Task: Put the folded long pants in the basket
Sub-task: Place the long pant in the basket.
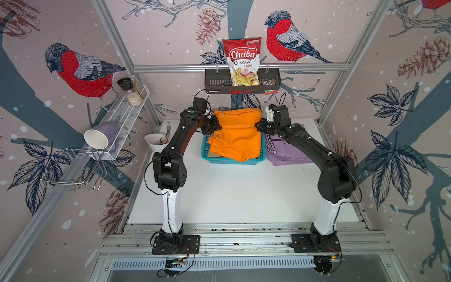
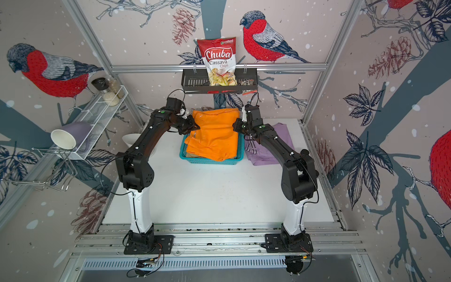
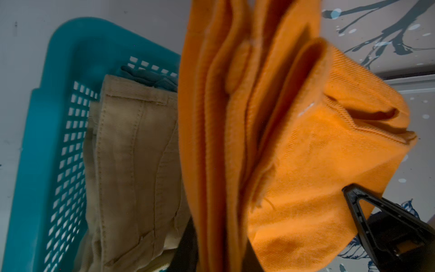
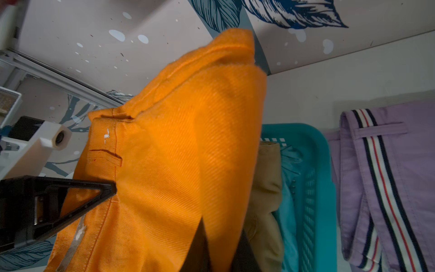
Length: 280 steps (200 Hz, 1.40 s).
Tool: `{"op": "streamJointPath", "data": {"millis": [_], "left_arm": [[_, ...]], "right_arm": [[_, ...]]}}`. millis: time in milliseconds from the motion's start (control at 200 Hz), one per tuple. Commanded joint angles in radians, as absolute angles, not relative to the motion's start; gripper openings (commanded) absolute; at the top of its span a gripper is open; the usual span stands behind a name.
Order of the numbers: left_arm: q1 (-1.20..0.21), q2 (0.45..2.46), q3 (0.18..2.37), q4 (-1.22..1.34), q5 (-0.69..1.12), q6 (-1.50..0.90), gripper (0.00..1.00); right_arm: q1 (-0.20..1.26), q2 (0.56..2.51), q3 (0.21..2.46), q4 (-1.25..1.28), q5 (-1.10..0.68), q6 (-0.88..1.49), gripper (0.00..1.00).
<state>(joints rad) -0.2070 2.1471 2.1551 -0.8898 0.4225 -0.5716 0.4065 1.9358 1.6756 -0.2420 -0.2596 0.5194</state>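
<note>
The turquoise basket (image 1: 231,161) stands on the white table (image 1: 231,195) and holds the folded tan pants (image 3: 131,164) and the light blue pants (image 4: 288,212). Over it hang the orange pants (image 1: 236,136), their near edge reaching the basket's front rim. The left gripper (image 1: 218,127) and the right gripper (image 1: 258,125) each pinch one side of the orange cloth, jaws nearly closed. The lilac pants (image 1: 288,153) lie just right of the basket. Behind, a Chuba cassava chips bag (image 1: 241,61) stands in the black rack (image 1: 214,83).

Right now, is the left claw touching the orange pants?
Touching. The left wrist view shows the left gripper shut on the orange pants, cloth bunched against its finger.
</note>
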Motion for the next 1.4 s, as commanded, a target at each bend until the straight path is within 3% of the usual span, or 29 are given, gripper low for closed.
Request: {"op": "streamJointPath", "data": {"millis": [0,240,870,1396], "left_arm": [[-0.195,2.152,2.141,-0.944,0.285,-0.512,0.00],[-0.178,2.141,2.027,-0.846,0.319,-0.491,0.00],[-0.143,2.216,1.995,-0.844,0.328,-0.483,0.00],[-0.104,2.236,1.982,-0.813,0.417,-0.495,0.00]], "right_arm": [[0.401,1.985,1.718,-0.228,-0.222,0.478,0.00],[0.390,2.065,1.707,-0.205,-0.184,0.455,0.00],[0.369,2.129,1.691,-0.226,-0.146,0.434,0.00],[0.444,2.027,1.613,-0.354,-0.001,0.494,0.00]]}}
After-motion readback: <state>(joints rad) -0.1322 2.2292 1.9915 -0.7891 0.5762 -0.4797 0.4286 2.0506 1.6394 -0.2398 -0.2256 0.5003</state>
